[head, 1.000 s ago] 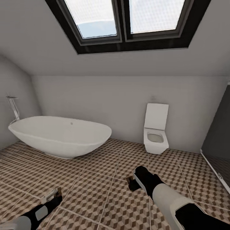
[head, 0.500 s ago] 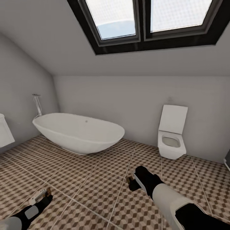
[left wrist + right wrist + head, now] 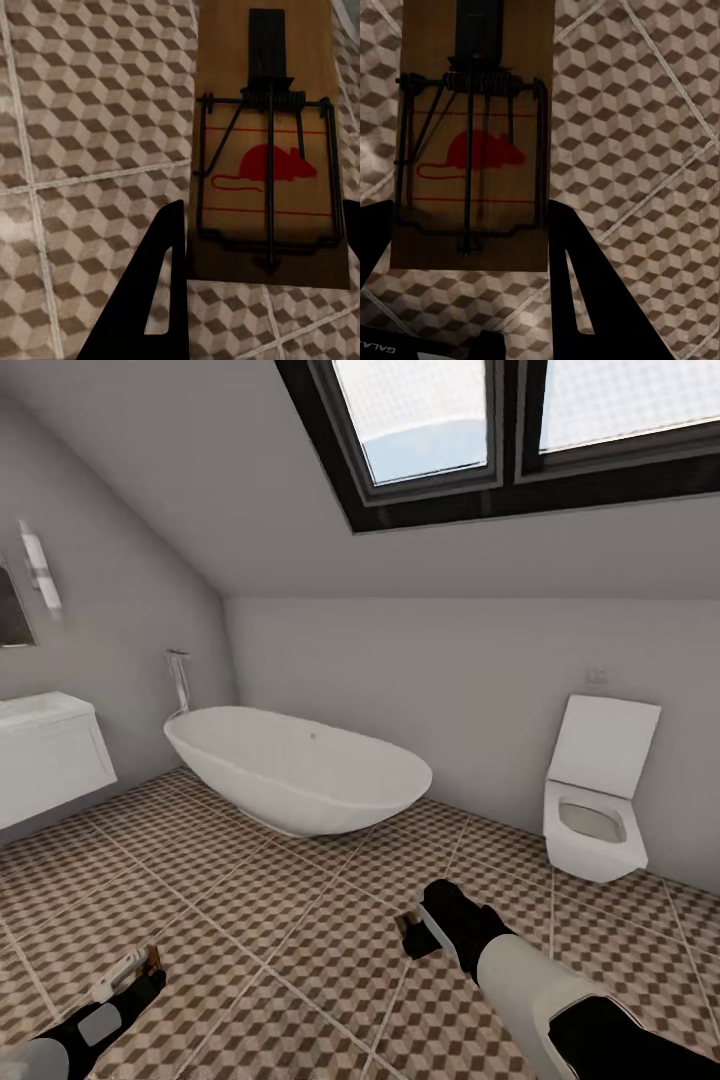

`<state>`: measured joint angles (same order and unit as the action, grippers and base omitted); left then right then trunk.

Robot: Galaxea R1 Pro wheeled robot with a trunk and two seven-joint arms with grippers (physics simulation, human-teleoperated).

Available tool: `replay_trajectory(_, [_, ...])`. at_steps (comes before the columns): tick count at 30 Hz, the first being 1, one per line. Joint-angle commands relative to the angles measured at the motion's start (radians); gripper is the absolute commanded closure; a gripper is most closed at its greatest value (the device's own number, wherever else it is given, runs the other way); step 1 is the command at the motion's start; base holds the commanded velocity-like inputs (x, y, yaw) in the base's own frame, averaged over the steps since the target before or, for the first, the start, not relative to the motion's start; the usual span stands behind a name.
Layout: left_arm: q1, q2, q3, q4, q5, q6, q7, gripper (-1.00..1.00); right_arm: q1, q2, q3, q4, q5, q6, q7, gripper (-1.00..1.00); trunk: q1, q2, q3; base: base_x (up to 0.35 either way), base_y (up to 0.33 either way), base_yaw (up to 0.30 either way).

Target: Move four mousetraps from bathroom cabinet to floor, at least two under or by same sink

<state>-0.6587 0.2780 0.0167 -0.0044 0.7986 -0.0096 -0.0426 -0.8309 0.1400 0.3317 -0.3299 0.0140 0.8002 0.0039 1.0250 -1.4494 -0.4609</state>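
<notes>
Each gripper carries one mousetrap above the bathroom floor (image 3: 300,900). In the head view my left gripper (image 3: 135,972), low at the left, is shut on a mousetrap (image 3: 150,958). My right gripper (image 3: 418,932), low in the middle, is shut on another mousetrap (image 3: 407,937). The left wrist view has a wooden mousetrap (image 3: 266,150) with a red mouse print held in the left gripper (image 3: 262,225). The right wrist view has a similar mousetrap (image 3: 472,150) in the right gripper (image 3: 472,225). The bathroom sink (image 3: 45,750) stands at the far left. The cabinet is out of view.
An oval white bathtub (image 3: 300,770) with a chrome floor tap (image 3: 180,680) stands against the back wall. A white toilet (image 3: 597,810) is at the right. A dark-framed skylight (image 3: 500,440) sits in the sloped ceiling. Open tiled floor lies between me and the tub.
The camera has turned left: the tub and toilet slid right in the picture and the sink vanity came into view at the left. Both arms keep their pose and their traps.
</notes>
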Motion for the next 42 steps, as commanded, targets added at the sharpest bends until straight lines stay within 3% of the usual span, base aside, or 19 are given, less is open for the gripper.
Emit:
replay_trajectory(1, [-0.001, 0.0, 0.002, 0.001, 0.002, -0.001, -0.003, 1.0, -0.001, 0.0, 0.004, -0.001, -0.002, 0.005, 0.001, 1.0, 0.0, -0.001, -0.001, 0.0, 0.0, 0.292])
replay_trajectory(31, [0.0, -0.013, -0.001, -0.001, -0.01, -0.003, -0.004, 1.0, -0.001, -0.001, 0.003, -0.001, -0.002, 0.005, 0.001, 1.0, 0.0, -0.001, -0.001, 0.0, 0.0, 0.292])
replay_trajectory(42, [0.0, -0.038, -0.003, -0.003, -0.019, -0.002, -0.001, 1.0, -0.001, -0.001, 0.003, -0.001, -0.002, 0.005, 0.001, 1.0, 0.0, -0.001, -0.001, 0.0, 0.0, 0.266])
